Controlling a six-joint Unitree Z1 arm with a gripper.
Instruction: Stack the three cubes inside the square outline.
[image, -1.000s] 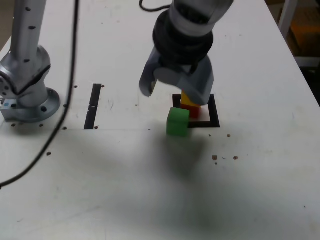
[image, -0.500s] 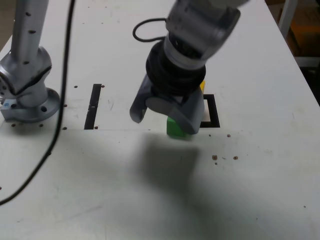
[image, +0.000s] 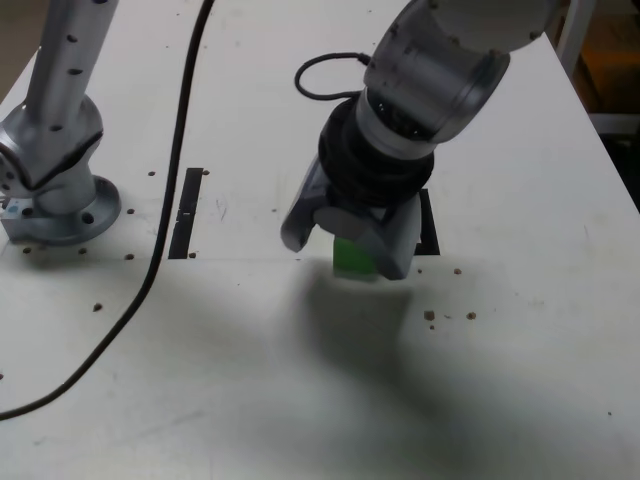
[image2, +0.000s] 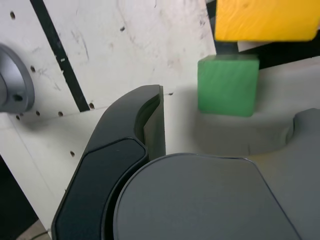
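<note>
Two cubes show in the wrist view: a matte green cube (image2: 228, 85) with slightly rounded edges sitting on the white desk (image2: 150, 45), and a yellow cube (image2: 265, 19) above and just behind it, filling the frame's upper right corner. In the exterior view the green cube (image: 352, 257) sits near the frame's centre, just outside the lower left corner of the square outline (image: 430, 225) of black tape, most of which the arm hides. The gripper (image: 345, 238) hangs over the green cube with its jaws spread wide on either side, gripping nothing. A straight black strip (image: 186, 211) lies at the left, near the grey arm base (image: 55, 150).
</note>
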